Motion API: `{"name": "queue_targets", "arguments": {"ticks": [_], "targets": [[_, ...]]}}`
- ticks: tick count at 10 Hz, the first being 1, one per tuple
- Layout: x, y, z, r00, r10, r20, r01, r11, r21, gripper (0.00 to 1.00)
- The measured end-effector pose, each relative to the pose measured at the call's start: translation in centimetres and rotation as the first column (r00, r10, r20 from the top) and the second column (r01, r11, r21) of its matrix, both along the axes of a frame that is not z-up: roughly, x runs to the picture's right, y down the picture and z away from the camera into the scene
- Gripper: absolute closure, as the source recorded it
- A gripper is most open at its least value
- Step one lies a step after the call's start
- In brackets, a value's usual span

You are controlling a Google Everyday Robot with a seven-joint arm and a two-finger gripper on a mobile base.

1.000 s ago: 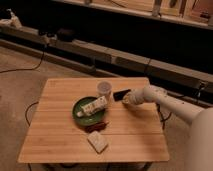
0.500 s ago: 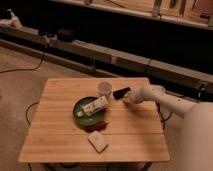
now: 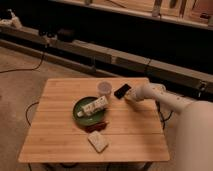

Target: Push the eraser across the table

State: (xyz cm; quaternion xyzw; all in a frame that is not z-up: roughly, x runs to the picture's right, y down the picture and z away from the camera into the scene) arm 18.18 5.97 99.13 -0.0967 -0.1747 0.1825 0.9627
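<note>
At the far edge: the eraser (image 3: pixel 122 91) lies flat on the bench (image 3: pixel 60 145), near the back rim, just right of the cup (image 3: pixel 104 88).
Claw: the claw (image 3: pixel 129 96) sits just beside the eraser's right end — whether clenched or released, I cannot tell.
Risk: a leftward shove could likely drive the eraser into the cup and tip it; a push angled backward may send it off the rim.
In the way: the cup, then the green plate (image 3: pixel 80 114) carrying the white tube (image 3: pixel 95 106).
Elsewhere: a pale block (image 3: pixel 98 141) near the front edge — well apart from the eraser.
</note>
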Motion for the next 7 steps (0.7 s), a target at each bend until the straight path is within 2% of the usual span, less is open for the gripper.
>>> {"name": "queue_targets", "arguments": {"ticks": [1, 2, 5, 7], "targets": [[0.0, 0.01, 0.01, 1.0, 0.003, 0.001, -0.003, 1.0, 0.0, 0.74], [-0.01, -0.01, 0.03, 1.0, 0.002, 0.001, -0.002, 1.0, 0.001, 0.69], [-0.1, -0.1, 0.05, 1.0, 0.002, 0.001, -0.002, 1.0, 0.002, 0.38], [0.09, -0.62, 0.02, 1.0, 0.006, -0.001, -0.006, 0.9999, 0.01, 0.22]]}}
